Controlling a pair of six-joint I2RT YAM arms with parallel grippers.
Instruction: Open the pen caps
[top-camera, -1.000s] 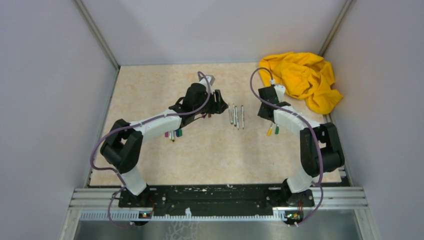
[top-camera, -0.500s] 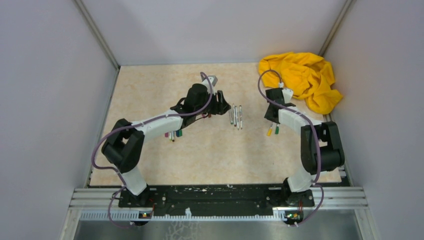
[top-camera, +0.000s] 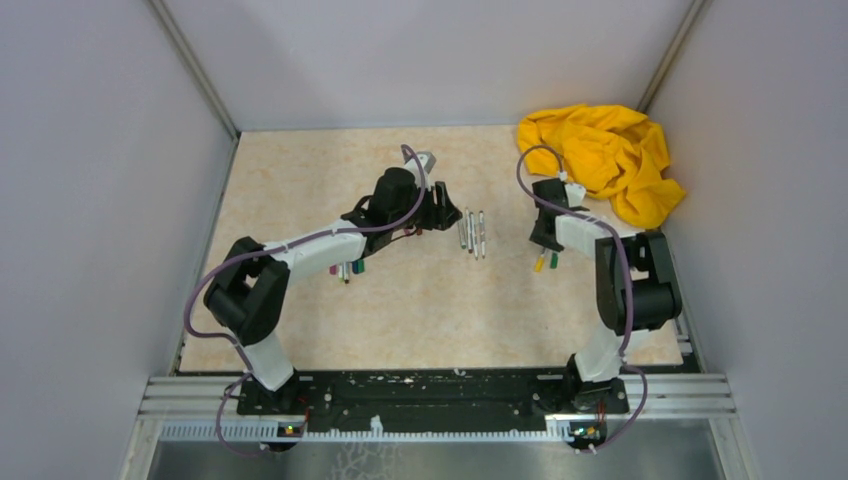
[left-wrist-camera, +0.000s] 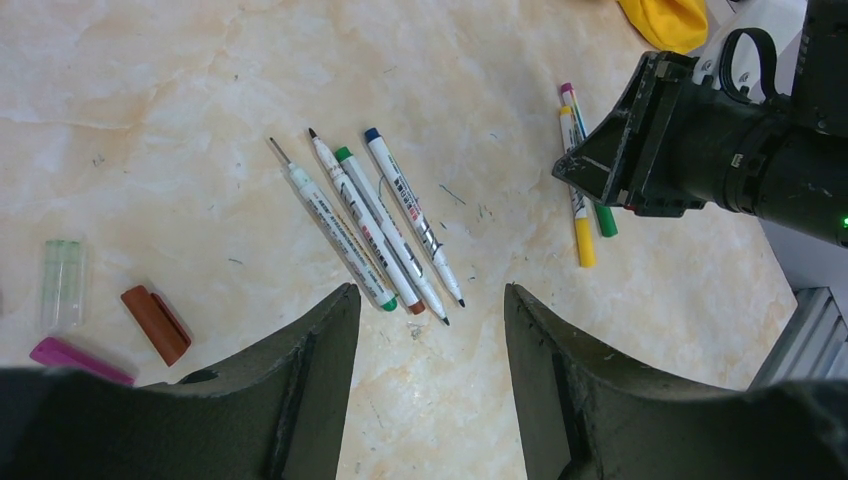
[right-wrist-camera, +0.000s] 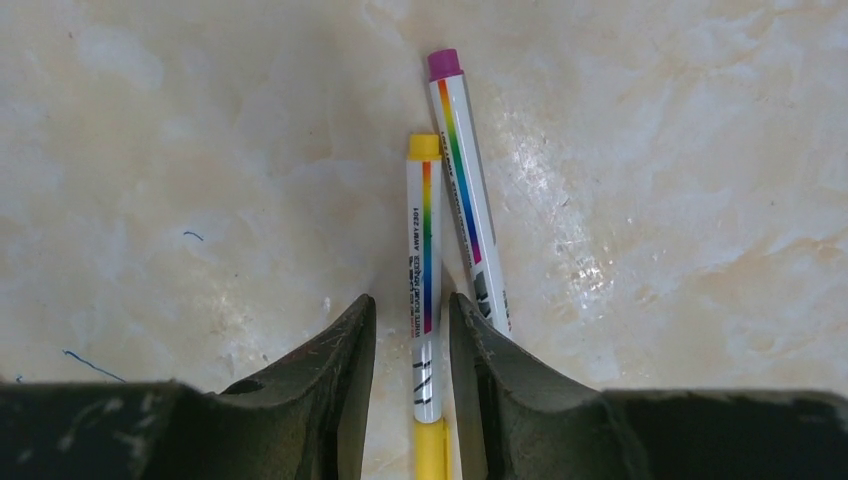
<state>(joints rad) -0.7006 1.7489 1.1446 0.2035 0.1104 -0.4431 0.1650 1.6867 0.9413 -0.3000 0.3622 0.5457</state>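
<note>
So, far left, loose caps lie on the table near four bare-tipped pens. The left jaws hang wide open and empty above those pens. Further right is the one that matters: a yellow pen lying straight down the gap of the right jaws, its long axis in line with them and its yellow cap at the end nearest the wrist (a purple-ended pen lies just beside it). The right jaws straddle the barrel, a little open and seemingly not pinching it. The right arm is plainly nearer, and the left is well apart.
</note>
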